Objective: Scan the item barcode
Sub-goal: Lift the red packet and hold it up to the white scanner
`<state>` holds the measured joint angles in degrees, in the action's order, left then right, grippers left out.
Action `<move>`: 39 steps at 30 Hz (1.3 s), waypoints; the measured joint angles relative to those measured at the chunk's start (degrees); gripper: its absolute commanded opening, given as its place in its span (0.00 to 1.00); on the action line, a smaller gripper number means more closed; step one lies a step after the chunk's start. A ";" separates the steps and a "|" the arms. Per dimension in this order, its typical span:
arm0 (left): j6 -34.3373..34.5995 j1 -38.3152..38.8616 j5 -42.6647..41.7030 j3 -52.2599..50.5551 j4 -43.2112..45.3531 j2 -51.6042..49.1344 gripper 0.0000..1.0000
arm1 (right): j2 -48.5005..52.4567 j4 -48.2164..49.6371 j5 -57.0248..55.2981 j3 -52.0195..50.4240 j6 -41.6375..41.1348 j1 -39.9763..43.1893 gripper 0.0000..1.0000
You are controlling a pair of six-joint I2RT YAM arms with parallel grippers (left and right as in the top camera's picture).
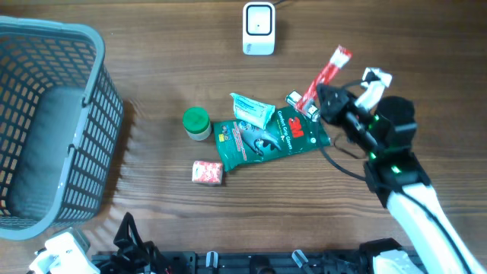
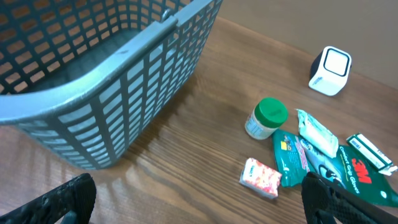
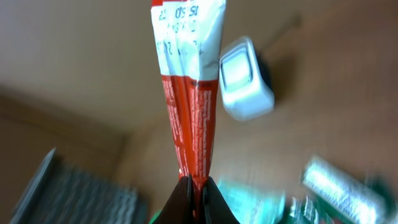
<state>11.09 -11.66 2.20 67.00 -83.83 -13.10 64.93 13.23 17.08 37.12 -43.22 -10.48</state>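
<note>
A red and white stick packet (image 1: 324, 74) is pinched at its lower end by my shut right gripper (image 1: 318, 99) and held up off the table, right of the item pile. In the right wrist view the packet (image 3: 189, 93) rises from the gripper (image 3: 194, 193), with small print on its white top end. The white scanner (image 1: 259, 29) stands at the back centre, and it appears just right of the packet as the scanner (image 3: 244, 78). My left gripper (image 2: 199, 208) is open and empty at the front left, high over bare wood.
A grey mesh basket (image 1: 99, 114) fills the left side. On the table lie a green-capped jar (image 1: 197, 123), a green 3M pack (image 1: 266, 138), a teal wipes pack (image 1: 251, 110) and a small pink packet (image 1: 207, 173).
</note>
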 measured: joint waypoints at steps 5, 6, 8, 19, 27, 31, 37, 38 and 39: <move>0.00 0.00 0.00 -0.04 0.11 -0.02 1.00 | 23.28 45.24 -6.99 0.04 17.27 -3.76 0.05; 0.00 0.00 0.02 -0.02 -0.11 -0.02 1.00 | 27.32 52.04 -8.87 0.87 20.35 -4.48 0.05; 0.00 0.00 0.02 0.00 0.07 0.00 1.00 | 36.68 56.30 -12.44 5.03 27.30 -5.88 0.05; 0.00 0.00 0.00 -0.04 0.00 0.00 1.00 | 68.83 45.66 -16.72 49.13 57.00 -8.13 0.05; 0.00 0.00 0.02 -0.04 0.07 0.00 1.00 | 80.15 45.48 -16.65 62.97 66.38 -8.74 0.05; 0.00 0.00 0.02 -0.04 0.04 0.00 1.00 | 86.68 45.33 -16.48 67.21 73.05 -11.02 0.05; 0.00 0.00 0.00 -0.04 0.04 0.00 1.00 | 87.76 37.83 -16.50 68.04 76.02 -13.05 0.04; 0.00 0.00 0.02 -0.04 0.04 0.00 1.00 | 87.76 37.66 -16.50 68.04 75.82 -12.98 0.04; 0.00 0.00 0.02 -0.04 0.04 0.00 1.00 | 87.76 37.53 -16.55 68.04 75.23 -13.00 0.04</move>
<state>11.09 -11.66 2.22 66.96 -83.79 -13.10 152.68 50.76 0.54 105.16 32.01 -23.49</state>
